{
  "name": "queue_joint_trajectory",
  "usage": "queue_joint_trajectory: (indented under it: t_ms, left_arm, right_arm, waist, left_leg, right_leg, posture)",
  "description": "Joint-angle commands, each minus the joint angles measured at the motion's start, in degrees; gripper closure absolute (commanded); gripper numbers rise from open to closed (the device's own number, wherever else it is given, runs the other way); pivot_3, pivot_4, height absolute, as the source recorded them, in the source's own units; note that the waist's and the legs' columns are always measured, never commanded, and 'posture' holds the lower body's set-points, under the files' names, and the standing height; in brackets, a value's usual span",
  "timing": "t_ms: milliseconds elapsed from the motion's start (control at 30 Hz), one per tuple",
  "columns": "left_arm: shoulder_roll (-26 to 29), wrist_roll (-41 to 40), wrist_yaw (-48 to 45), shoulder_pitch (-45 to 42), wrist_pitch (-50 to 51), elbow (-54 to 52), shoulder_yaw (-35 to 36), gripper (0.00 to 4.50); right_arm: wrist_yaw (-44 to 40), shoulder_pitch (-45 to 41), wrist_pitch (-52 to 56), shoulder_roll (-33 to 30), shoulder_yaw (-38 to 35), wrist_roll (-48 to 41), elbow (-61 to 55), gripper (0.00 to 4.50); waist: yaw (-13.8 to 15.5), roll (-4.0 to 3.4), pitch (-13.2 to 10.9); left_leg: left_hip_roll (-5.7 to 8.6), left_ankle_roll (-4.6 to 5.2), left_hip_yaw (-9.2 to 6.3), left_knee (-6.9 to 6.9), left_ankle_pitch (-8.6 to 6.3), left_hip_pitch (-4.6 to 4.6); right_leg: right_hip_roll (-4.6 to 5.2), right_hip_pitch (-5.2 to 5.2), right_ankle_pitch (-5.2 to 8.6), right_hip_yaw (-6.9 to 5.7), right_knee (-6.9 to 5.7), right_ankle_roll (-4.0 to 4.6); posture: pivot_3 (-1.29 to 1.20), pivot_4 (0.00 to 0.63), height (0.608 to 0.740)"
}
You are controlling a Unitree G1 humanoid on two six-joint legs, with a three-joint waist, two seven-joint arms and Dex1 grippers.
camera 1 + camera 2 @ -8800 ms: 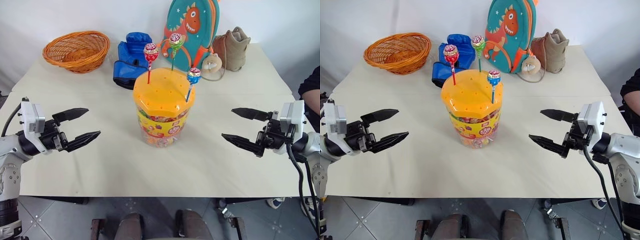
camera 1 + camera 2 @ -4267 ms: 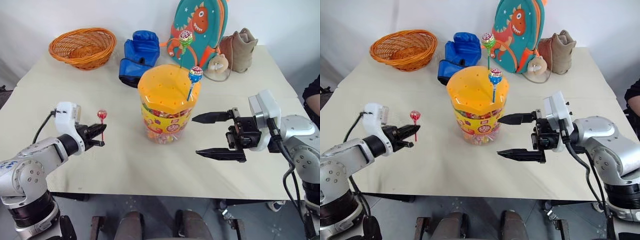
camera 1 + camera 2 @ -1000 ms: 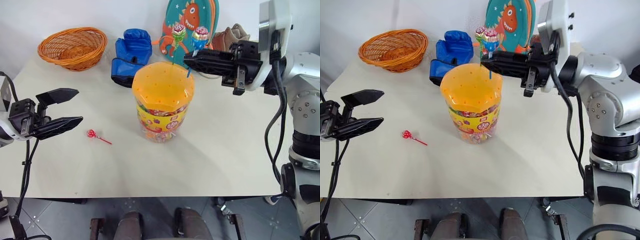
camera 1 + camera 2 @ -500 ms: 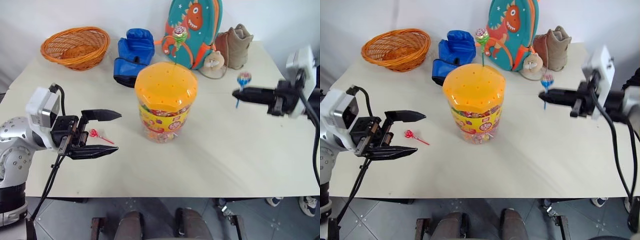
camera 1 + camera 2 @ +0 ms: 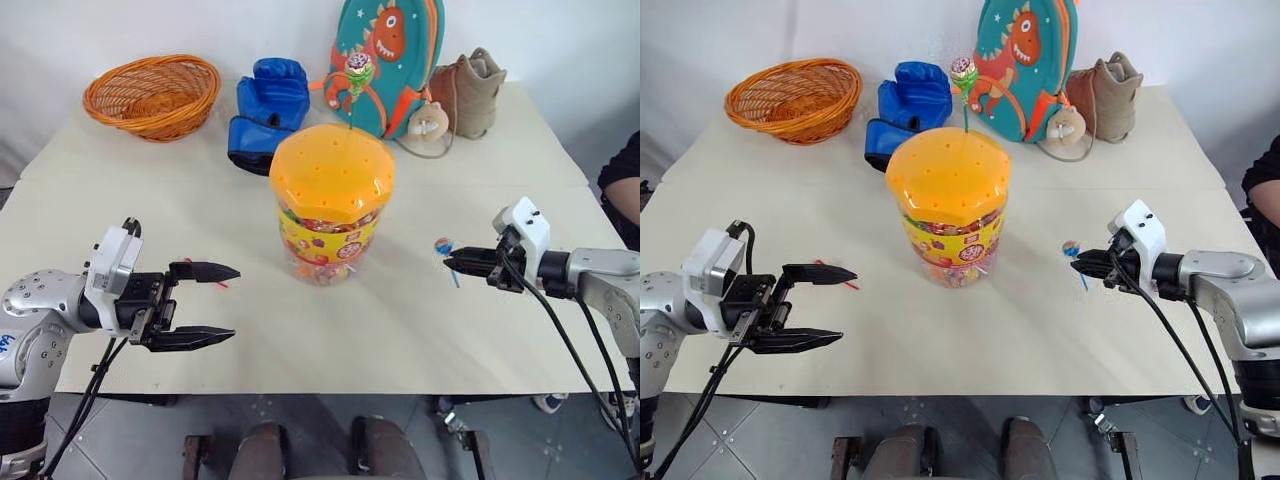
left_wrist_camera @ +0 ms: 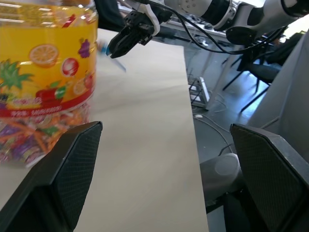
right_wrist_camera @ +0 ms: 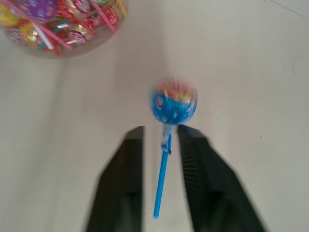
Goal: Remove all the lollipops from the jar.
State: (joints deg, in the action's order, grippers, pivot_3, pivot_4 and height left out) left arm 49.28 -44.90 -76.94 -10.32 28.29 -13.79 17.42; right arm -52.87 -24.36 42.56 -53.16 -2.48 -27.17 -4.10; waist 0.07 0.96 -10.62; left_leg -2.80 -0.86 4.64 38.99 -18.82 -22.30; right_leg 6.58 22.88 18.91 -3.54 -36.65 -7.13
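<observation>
Swung the right gripper [image 7: 159,140] down to lower right, jaws parted, seemingly dropping the blue lollipop [image 7: 173,104]. Left gripper [image 5: 205,303] spread. Green lollipop [image 5: 358,68] left in jar [image 5: 331,200].

The jar [image 5: 331,204] — clear, candy-filled, orange-lidded — stood upright at the table's centre with a green-stick lollipop [image 5: 357,70] upright in the lid's 12 o'clock edge, a blue-stick lollipop [image 7: 172,107] at the jar's 3 o'clock and a red-stick one [image 5: 826,267] — mostly hidden — at 9 o'clock.

head stereo overlooks table [image 5: 500,330], wrists close
</observation>
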Motion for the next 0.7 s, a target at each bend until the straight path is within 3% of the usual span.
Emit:
queue_joint_trajectory:
  t_ms: [33,233,467,700]
  left_arm:
    - [0.01,-1.66,1.21,0.46,-0.47,-3.13,2.16,0.0]
    - [-0.43,-3.54,3.85,1.23,0.15,-5.07,3.76,0.0]
    - [-0.68,-5.21,5.74,0.15,0.56,-4.98,4.33,0.0]
    - [-0.32,-7.16,7.09,-3.99,1.03,-1.37,6.26,0.0]
  right_arm:
    - [-1.12,-0.12,-0.86,0.21,1.67,1.93,0.77,2.05]
    - [-2.91,-1.65,-0.42,-0.04,1.04,1.75,1.12,0.02]
    - [-5.59,-4.72,3.29,-1.41,-4.89,-3.94,-3.35,0.02]
    - [-3.43,-14.62,5.47,-0.81,-8.44,-7.74,-5.07,0.02]
  waist:
    - [-0.06,0.0,0.0]
    - [-0.21,-0.01,0.0]
    - [-0.21,-0.01,-0.01]
    - [-0.25,-0.01,-0.01]
  left_leg:
    - [0.01,0.01,0.01,0.01,-0.01,-0.02]
    - [0.0,0.02,0.03,0.01,-0.01,-0.01]
    - [0.0,0.03,0.02,0.0,-0.01,-0.01]
    - [0.0,0.02,0.03,0.01,-0.02,-0.01]
  right_leg:
    - [0.01,0.0,-0.02,0.01,0.01,-0.03]
    - [0.0,0.0,-0.04,0.02,0.03,-0.07]
    - [-0.01,0.0,-0.04,0.02,0.04,-0.07]
    - [-0.01,0.0,-0.04,0.02,0.05,-0.08]
  posture:
    - [0.0,0.15,0.74]
    - [0.0,0.15,0.74]
    - [0.0,0.15,0.74]
    - [0.0,0.15,0.74]
